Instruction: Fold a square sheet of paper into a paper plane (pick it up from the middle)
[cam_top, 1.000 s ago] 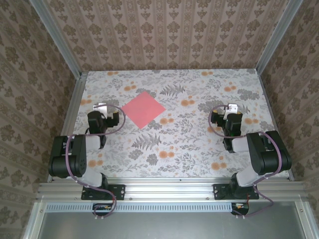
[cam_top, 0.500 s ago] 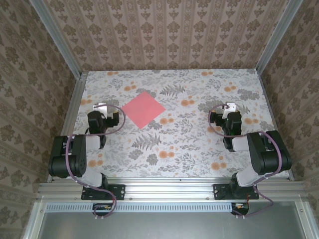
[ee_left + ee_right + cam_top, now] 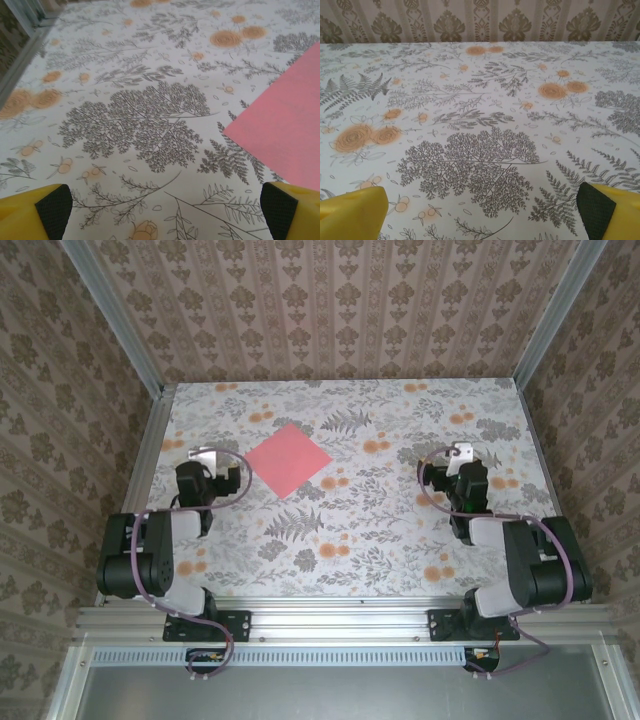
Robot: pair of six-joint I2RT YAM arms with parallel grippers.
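Though no fold is made yet, flat square pink-red paper sheet [image 3: 288,459] lies on grey-and-orange floral-print tabletop [image 3: 400,530], turned corner-on like a diamond, around 11 o'clock from table centre. Left gripper [image 3: 203,453] at sheet's 9 o'clock, near, not touching, jaws wide, nothing held. Right gripper [image 3: 463,452] well apart at sheet's 3 o'clock, jaws wide, empty.
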